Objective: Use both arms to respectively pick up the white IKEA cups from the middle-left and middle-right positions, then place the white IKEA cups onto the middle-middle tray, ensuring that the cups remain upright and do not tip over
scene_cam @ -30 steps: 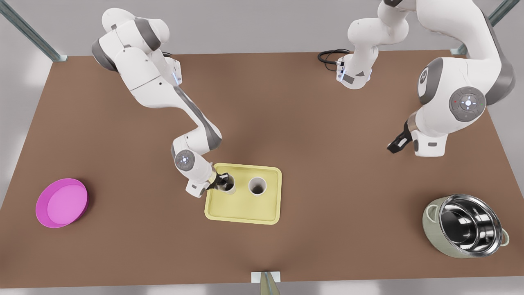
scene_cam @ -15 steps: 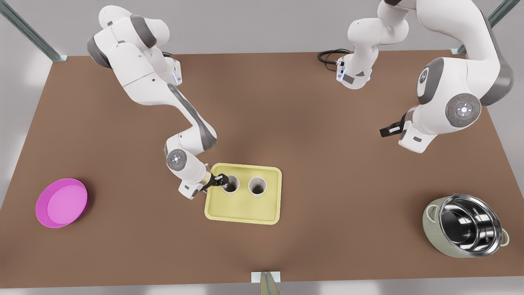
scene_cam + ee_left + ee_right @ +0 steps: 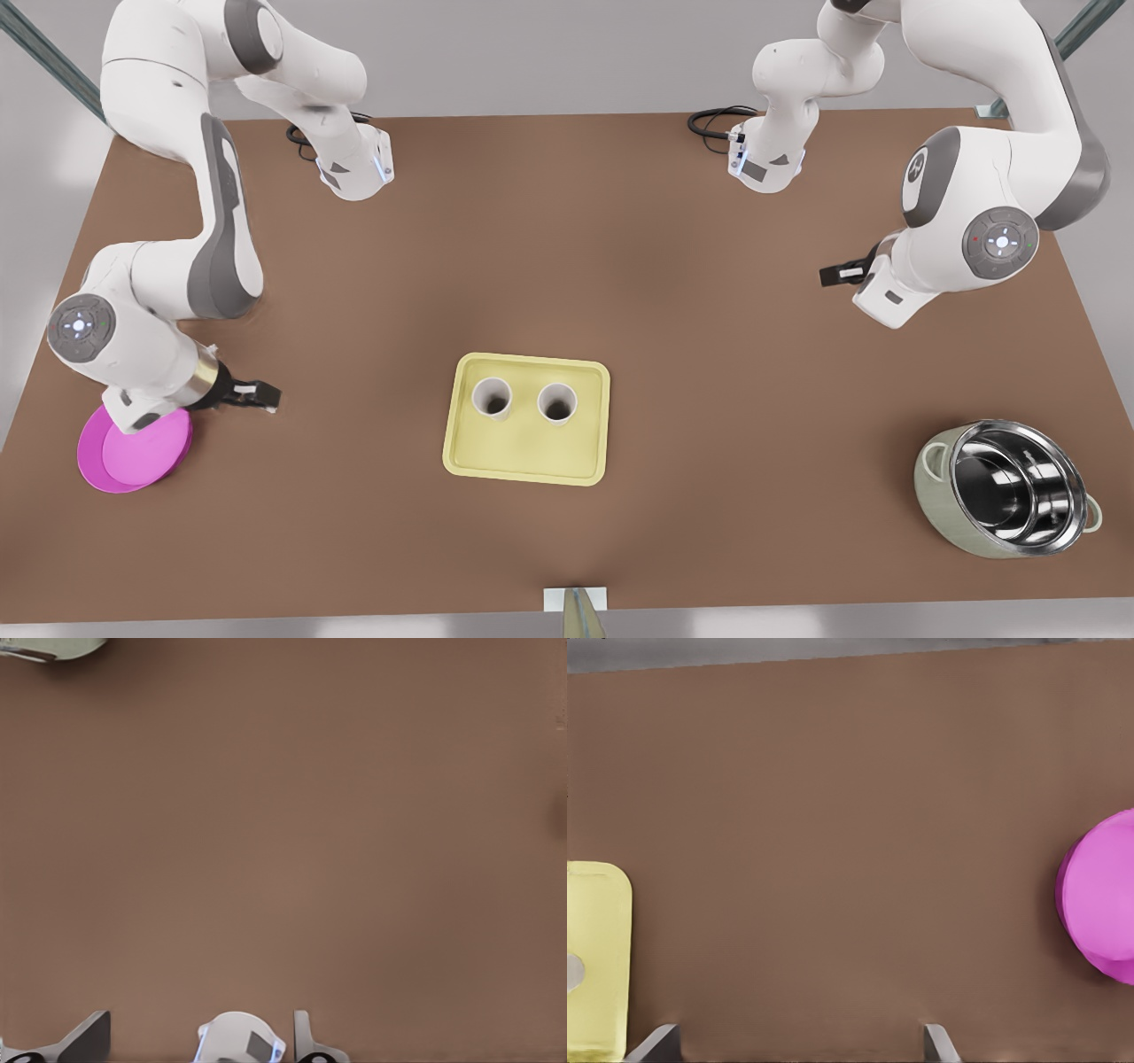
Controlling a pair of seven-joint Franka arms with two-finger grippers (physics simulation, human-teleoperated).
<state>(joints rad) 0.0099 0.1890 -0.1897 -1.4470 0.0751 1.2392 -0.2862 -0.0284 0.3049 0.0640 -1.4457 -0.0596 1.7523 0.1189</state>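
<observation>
White IKEA cups (image 3: 492,397) upright in tray (image 3: 526,462)

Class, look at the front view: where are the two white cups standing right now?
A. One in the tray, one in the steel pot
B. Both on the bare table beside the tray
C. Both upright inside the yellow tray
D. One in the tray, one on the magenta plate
C. Both white cups stand upright, side by side, inside the yellow tray, with no gripper near them.
</observation>
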